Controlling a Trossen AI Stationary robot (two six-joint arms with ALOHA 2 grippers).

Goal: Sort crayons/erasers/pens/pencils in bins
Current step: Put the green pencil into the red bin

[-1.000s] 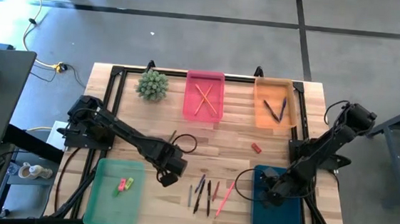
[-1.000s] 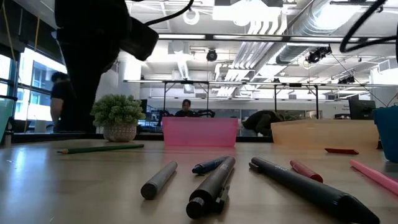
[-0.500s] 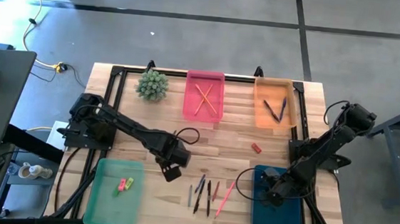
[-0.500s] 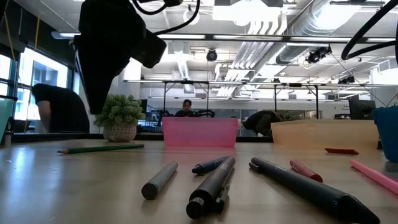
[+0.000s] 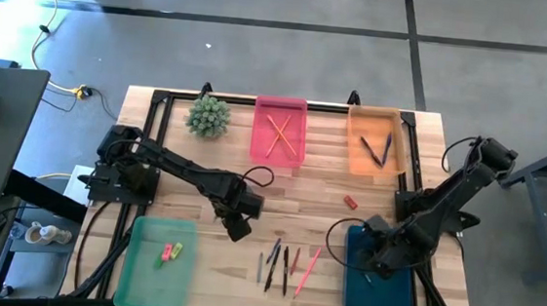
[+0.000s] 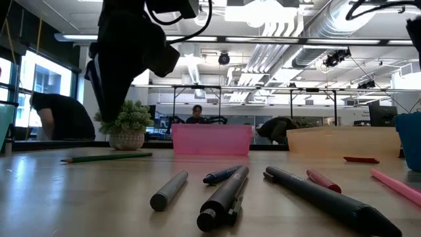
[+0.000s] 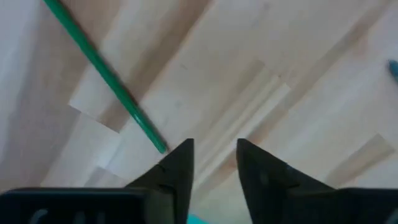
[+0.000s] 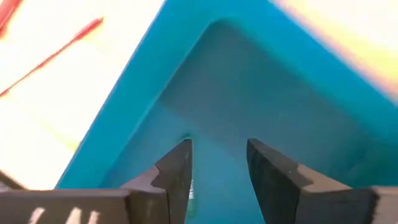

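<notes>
My left gripper (image 5: 237, 230) hangs over bare wood at mid-surface, jaws parted, nothing between them; the green pencil (image 7: 106, 77) lies just beside the fingertips, apart from them. My right gripper (image 5: 371, 261) sits over the teal bin (image 5: 377, 294) near the front right edge, jaws parted and empty. A small stick lies on the bin's floor under them. Open wood lies between the two grippers, except for the loose pens (image 5: 282, 266) near the front edge. The light green bin (image 5: 155, 262) at front left holds three small pieces, one pink, one yellow-green, one green. A small red piece (image 5: 350, 202) lies alone mid-surface to the right. Far side: the pink bin (image 5: 279, 131) holds crossed orange-tan pencils (image 5: 278, 134); the orange bin (image 5: 376, 143) holds a few dark sticks, too small to name. A potted plant (image 5: 208, 116) stands at the far left edge. In the low view my left arm is cut off at the top.
</notes>
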